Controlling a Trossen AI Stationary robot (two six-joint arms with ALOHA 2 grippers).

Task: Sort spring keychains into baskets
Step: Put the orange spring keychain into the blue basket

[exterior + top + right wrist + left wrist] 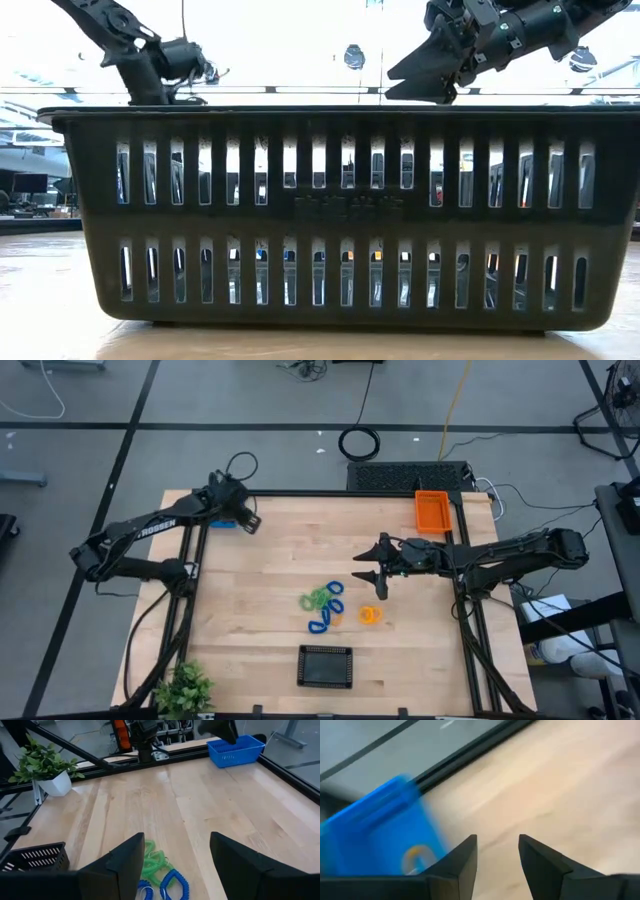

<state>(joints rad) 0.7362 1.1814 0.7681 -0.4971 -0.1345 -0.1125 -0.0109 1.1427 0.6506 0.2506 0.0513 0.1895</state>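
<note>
Bare tabletop [270, 550] is lying open between the blue basket [222, 522] and the cluster of spring keychains [325, 605]. The right pincer [368, 582] is hanging over the middle, crowding the approach there. The black basket [325, 666] is blocking the near edge.

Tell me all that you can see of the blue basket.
The blue basket is a small rectangular tray of bright plastic with slotted walls. It stands upright on the table's far left corner, against the dark frame. The left gripper hangs beside it, jaws apart and empty. Something orange-yellow lies inside.
</note>
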